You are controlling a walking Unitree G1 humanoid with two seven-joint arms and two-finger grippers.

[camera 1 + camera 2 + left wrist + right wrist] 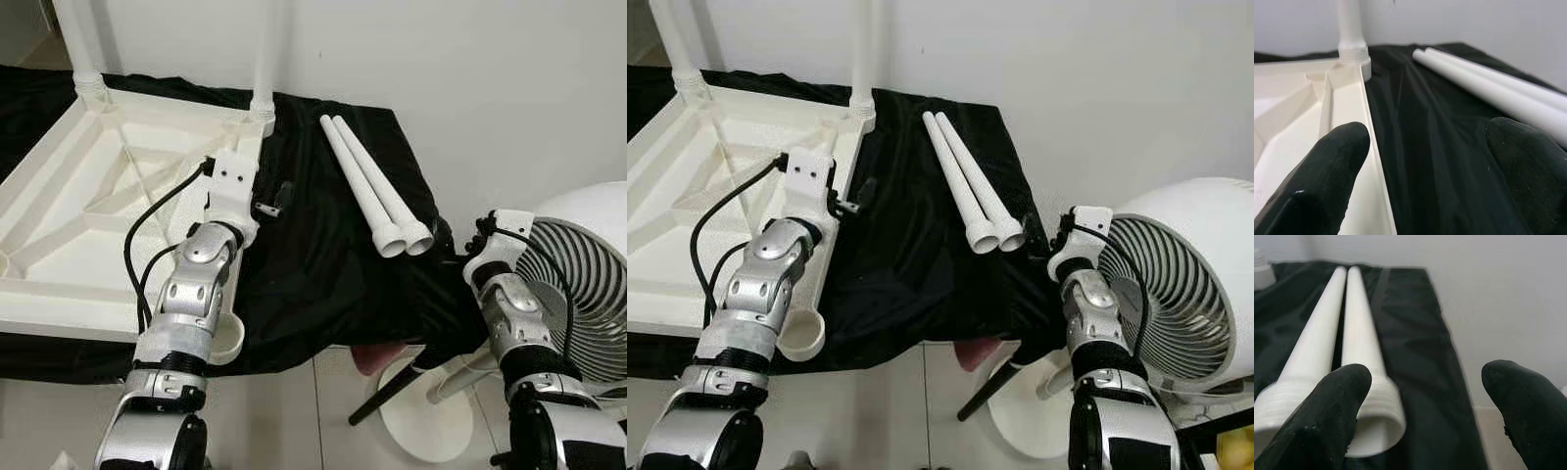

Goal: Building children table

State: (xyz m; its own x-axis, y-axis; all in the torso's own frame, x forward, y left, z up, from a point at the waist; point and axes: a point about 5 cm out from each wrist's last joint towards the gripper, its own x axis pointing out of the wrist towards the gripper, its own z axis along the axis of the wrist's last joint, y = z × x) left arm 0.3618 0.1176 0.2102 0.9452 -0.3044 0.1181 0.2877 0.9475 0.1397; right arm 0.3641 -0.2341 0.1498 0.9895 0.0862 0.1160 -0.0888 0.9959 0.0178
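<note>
Fingers of my right gripper (1425, 406) stand wide apart with nothing between them, hovering just short of the threaded ends of the two loose table legs (372, 191). One black fingertip (1334, 401) sits in front of the nearer leg's collar; the other is off over the cloth edge. My left gripper (1425, 166) is likewise spread and empty, one fingertip (1327, 166) over the rim of the upturned tabletop (59, 196), the other above the black cloth (313, 255).

Seen from my head, the loose legs lie side by side on the cloth, touching, running from about 11 o'clock down to 5 o'clock, threaded mouths toward me. The tabletop lies underside up at 9 to 10 o'clock of them, with two legs already standing in its far corner sockets (262, 110). The near corner socket (227, 343) by my left forearm is open and empty.

I judge the build half done, and the step in hand is fetching the third leg. The next move calls for my right gripper to ease forward, close around the nearer leg behind its thread, lift it clear of its twin without rolling that one toward the cloth's edge, then carry it across to an empty socket. A white fan (578, 284) stands close at my right elbow, so I should swing inward.
</note>
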